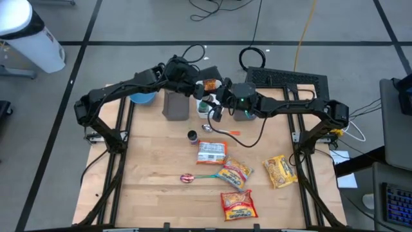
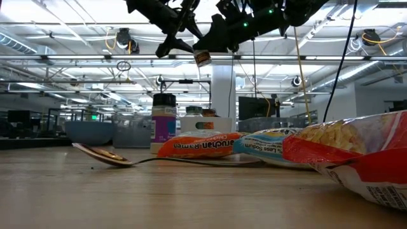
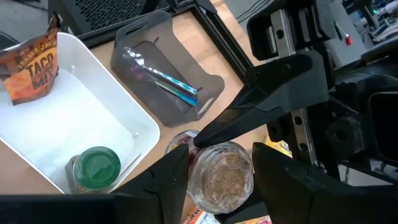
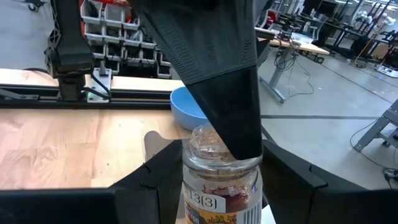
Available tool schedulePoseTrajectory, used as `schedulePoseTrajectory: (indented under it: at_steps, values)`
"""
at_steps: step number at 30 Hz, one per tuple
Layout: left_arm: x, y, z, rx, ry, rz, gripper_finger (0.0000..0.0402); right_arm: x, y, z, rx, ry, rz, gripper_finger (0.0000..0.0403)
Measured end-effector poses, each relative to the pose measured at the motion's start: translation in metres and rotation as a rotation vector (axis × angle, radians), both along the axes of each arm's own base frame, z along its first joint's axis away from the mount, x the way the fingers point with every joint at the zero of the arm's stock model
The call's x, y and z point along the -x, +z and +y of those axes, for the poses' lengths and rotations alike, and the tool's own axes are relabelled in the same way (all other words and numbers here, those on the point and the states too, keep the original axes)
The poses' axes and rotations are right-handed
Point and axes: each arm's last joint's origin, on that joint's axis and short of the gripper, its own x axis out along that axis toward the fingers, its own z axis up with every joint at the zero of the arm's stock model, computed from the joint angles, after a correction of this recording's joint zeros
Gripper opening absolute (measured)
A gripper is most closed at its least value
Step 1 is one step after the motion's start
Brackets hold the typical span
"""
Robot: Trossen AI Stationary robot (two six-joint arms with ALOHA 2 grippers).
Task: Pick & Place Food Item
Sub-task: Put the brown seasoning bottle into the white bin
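While the right gripper (image 4: 214, 186) holds the spice jar (image 4: 219, 180) aloft above the white bin (image 3: 81, 118), the left gripper (image 3: 217, 177) narrows around it (a handover, seemingly), needing a firm clamp next.

Surface: light wooden table top (image 1: 154, 174) in a dark metal frame.
Far edge: blue bowl (image 1: 142, 98), grey bin (image 1: 175, 105), white bin (image 3: 74, 118) side by side.
Middle: small dark-lidded jar (image 1: 192, 136) upright, orange-handled utensil (image 1: 220, 131) just beside.
Near half: ramen packets (image 1: 211, 152), (image 1: 234, 172), (image 1: 237, 204), spoon (image 1: 196, 177) alongside.
Right side: yellow snack bag (image 1: 279, 171), apart.
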Motion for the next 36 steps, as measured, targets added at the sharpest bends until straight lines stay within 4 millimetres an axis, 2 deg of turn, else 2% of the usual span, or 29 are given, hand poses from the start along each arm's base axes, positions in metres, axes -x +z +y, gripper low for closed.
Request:
schedulePoseTrajectory:
  at_steps: [5, 11, 15, 19, 23, 32, 36]
  values:
    - [0.000, 0.000, 0.000, -0.011, -0.009, -0.001, 0.0205, 0.000, 0.000, 0.000, 0.000, 0.000, -0.001, 0.0170]
    - [0.000, 0.000, 0.000, -0.009, -0.011, 0.000, 0.0254, 0.000, 0.000, 0.000, 0.029, 0.005, 0.009, 0.0170]
    - [-0.007, -0.011, 0.001, 0.029, -0.034, 0.030, 0.0289, 0.000, 0.000, 0.000, 0.041, 0.009, 0.016, 0.0170]
    - [-0.015, -0.022, 0.003, 0.090, -0.057, 0.042, 0.0306, 0.000, 0.003, -0.003, 0.033, 0.014, 0.059, 0.0170]
    - [-0.014, -0.022, 0.005, 0.084, -0.035, 0.043, 0.0297, 0.001, 0.002, -0.007, 0.021, 0.007, 0.083, 0.0170]
    - [-0.014, -0.022, 0.006, 0.061, -0.022, 0.046, 0.0240, 0.001, 0.002, -0.007, 0.019, 0.014, 0.088, 0.0170]
    - [-0.014, -0.021, 0.008, 0.047, -0.011, 0.032, 0.0227, 0.001, 0.002, -0.007, 0.022, 0.019, 0.093, 0.0170]
